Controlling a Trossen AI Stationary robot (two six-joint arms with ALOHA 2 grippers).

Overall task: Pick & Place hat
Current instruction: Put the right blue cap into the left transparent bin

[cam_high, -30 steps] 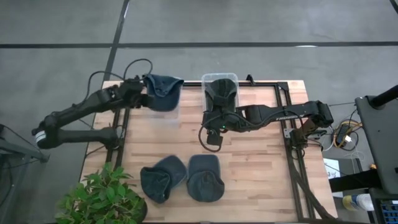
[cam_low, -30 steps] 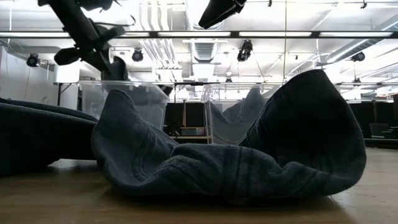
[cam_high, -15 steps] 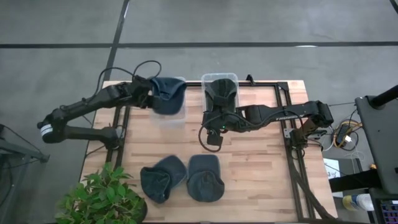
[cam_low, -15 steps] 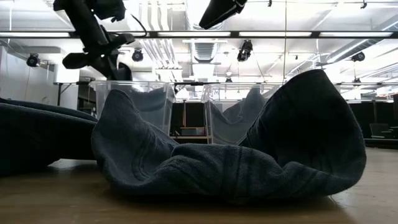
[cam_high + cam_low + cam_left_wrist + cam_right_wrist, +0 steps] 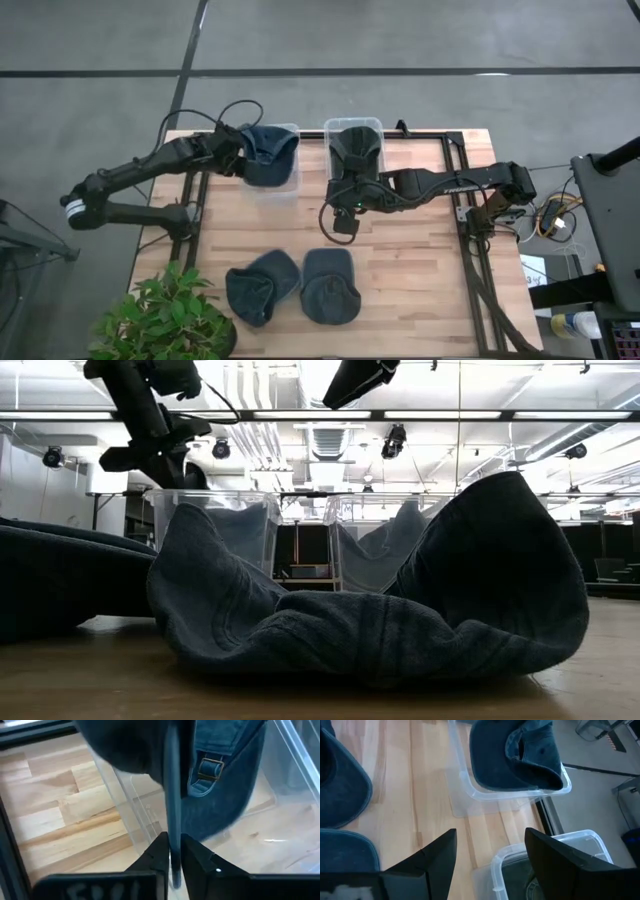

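The wooden table spreads out pale and planked, and at its far edge sit two clear plastic bins. Over the left bin the left gripper reaches in, its fingers pinched almost together on the brim of a dark denim hat — the cloth hangs down into the bin, a brass buckle on its strap showing in the wrist view. How much of the hat rests on the bin's floor I can't make out; the plastic wall blurs it.

The right bin already holds a darker hat, crumpled, only partly visible under the right arm. The right gripper hovers over bare wood just in front of that bin, fingers about half open and holding nothing.

Nearer the front edge two more hats lie side by side, touching — a rumpled one and a flatter one. From table height the soft folds of the rumpled one fill the view and hide most of the bins behind.

A leafy potted plant stands at the front left corner, cut off by the frame.
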